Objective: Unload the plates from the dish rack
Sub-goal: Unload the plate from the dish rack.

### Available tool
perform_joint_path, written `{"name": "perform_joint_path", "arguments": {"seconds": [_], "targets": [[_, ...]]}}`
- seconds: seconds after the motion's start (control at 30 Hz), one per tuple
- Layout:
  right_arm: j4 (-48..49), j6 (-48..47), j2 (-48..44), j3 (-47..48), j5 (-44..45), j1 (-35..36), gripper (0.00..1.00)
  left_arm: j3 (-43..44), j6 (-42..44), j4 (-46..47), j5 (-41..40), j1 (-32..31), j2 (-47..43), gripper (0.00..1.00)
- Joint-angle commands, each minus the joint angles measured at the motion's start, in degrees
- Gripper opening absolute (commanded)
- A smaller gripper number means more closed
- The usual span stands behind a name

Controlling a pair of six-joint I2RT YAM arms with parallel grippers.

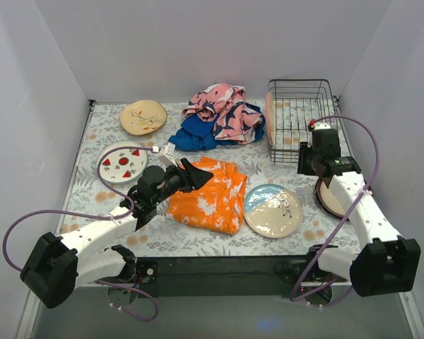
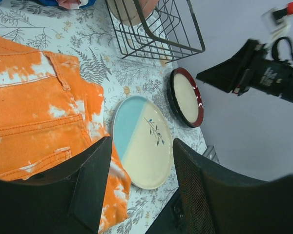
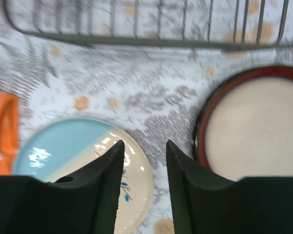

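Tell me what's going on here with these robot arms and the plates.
The robot is unloading the dish rack. Four plates lie flat on the table: the tan leafy plate, watermelon plate, blue-cream plate and red-rimmed plate. A pink plate stands in the rack. The right gripper hovers open and empty between the last two flat plates; the left gripper hovers open over the orange cloth.

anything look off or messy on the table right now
Nothing looks broken or spilled. The oddity is laundry among the dishes: a folded orange cloth lies mid-table beside the blue-cream plate, and pink and blue cloths are heaped beside the dish rack, where one pink plate stands on edge.
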Motion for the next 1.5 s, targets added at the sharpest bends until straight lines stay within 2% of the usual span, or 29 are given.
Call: {"name": "perform_joint_path", "arguments": {"seconds": [0.0, 0.17, 0.23, 0.33, 0.43, 0.57, 0.87, 1.37, 1.47], "targets": [[12.7, 1.3, -2.7, 3.4, -4.1, 3.9, 0.51, 0.3, 0.5, 1.1, 0.4, -0.4, 1.2, 0.51], [21.2, 0.1, 4.4, 10.9, 2.1, 9.5, 0.58, 0.7, 1.0, 0.8, 0.2, -0.4, 2.6, 0.51], [22.6, -1.7, 10.1, 15.0, 4.3, 12.3, 0.69, 0.7, 1.1, 0.7, 0.1, -0.4, 2.3, 0.51], [22.4, -3.7, 18.4, 23.7, 11.7, 14.7, 0.76, 0.7, 1.5, 0.3, -0.6, -0.4, 1.5, 0.51], [22.4, -5.7, 24.8, 30.6, 13.7, 15.3, 0.83, 0.6, 1.6, 0.0, -1.1, -0.4, 1.0, 0.51], [23.5, -7.5, 31.7, 36.2, 16.8, 16.2, 0.83, 0.7, 1.3, -0.1, -0.9, -0.4, 1.0, 0.51], [21.3, -11.4, 44.0, 47.0, 23.2, 17.9, 0.75, 1.0, 1.1, 0.3, -0.3, -0.4, 2.9, 0.51], [15.3, -8.1, 52.0, 53.2, 29.3, 17.9, 0.57, 0.8, 1.0, 0.2, -0.4, -0.4, 2.2, 0.51], [14.2, -6.0, 53.2, 54.2, 28.6, 17.2, 0.57, 0.8, 1.1, 0.2, -0.5, -0.4, 2.2, 0.51]]}}
